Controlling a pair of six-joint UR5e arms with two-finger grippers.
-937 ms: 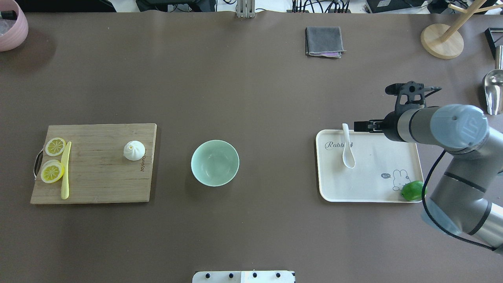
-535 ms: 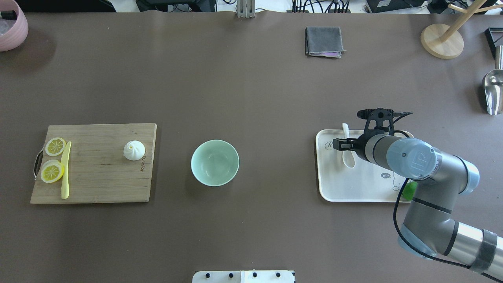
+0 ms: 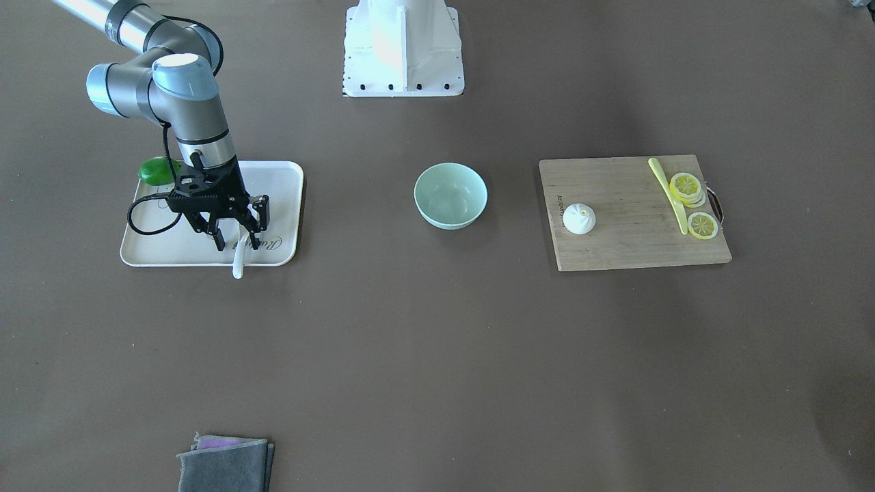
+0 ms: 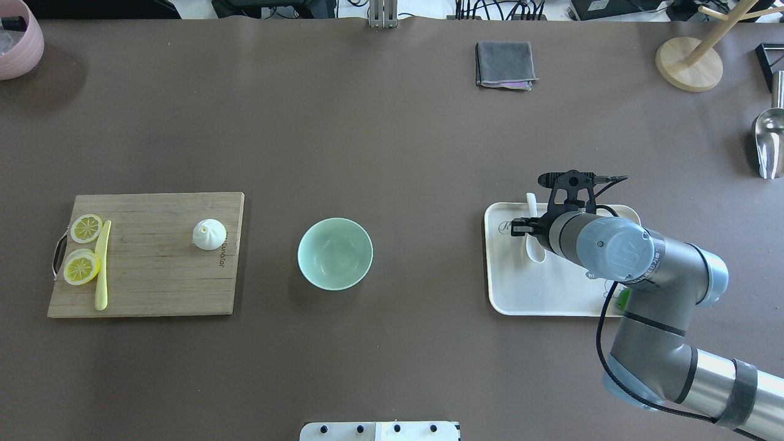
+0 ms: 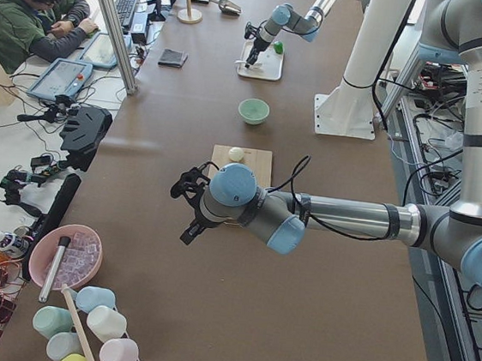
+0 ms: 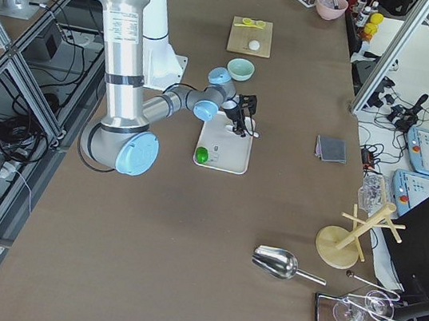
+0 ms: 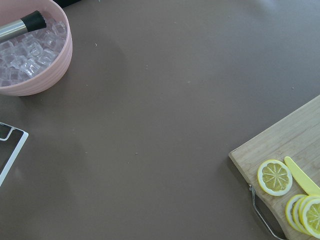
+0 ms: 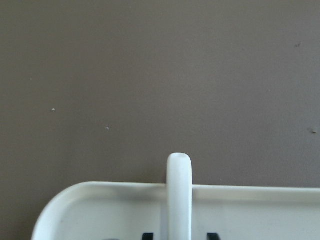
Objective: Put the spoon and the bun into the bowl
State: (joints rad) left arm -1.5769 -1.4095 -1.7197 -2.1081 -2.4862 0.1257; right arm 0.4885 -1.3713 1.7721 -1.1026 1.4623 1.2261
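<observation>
The white spoon (image 4: 531,207) lies on the white tray (image 4: 551,294), its handle over the tray's far rim (image 8: 179,195). My right gripper (image 3: 236,242) is open and low over the spoon, one finger on each side of the handle with a gap on both sides. The mint-green bowl (image 4: 335,253) stands empty at the table's middle. The white bun (image 4: 209,234) sits on the wooden cutting board (image 4: 153,275) on the left. My left gripper (image 5: 188,209) hangs above the table near the board; I cannot tell whether it is open or shut.
Lemon slices (image 4: 84,228) and a yellow-green knife (image 4: 102,263) lie at the board's left end. A green fruit (image 3: 158,169) sits in the tray's corner. A grey cloth (image 4: 505,64), a wooden stand (image 4: 689,64), a metal scoop (image 4: 768,144) and a pink ice bowl (image 7: 30,50) stand along the table's edges.
My right arm swung in over the tray and lowered its gripper around the spoon. The tray and spoon have shifted slightly to the left. The bun and bowl have not moved.
</observation>
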